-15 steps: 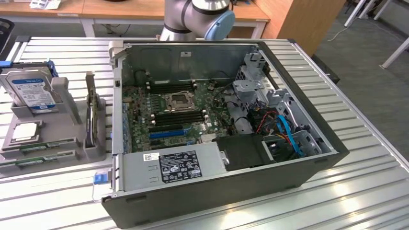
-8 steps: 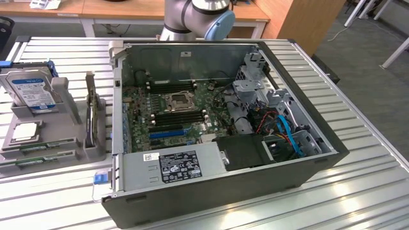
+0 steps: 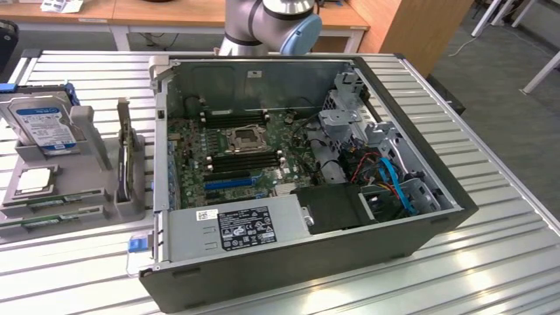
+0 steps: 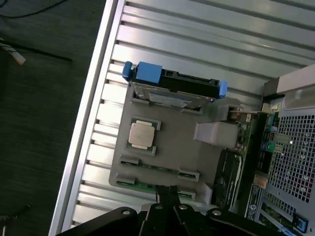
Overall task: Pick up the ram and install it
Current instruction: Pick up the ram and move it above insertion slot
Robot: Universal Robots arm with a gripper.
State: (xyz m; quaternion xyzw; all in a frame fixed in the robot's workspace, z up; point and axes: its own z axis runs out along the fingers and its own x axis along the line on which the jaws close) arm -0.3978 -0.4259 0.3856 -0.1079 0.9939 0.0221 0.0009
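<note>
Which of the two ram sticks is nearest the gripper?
The ram stick along the tray's outer edge, right by the gripper; the other stick lies nearer the processor.

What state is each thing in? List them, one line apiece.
Black gripper: fingers shut, holding nothing.
Two long thin green ram sticks: standing on edge in the grey plastic tray, not installed.
Square silver processor chip: flat in its tray recess.
Blue-framed hard drive: standing on edge in the tray.
Dark metal computer case: on its side, panel off.
</note>
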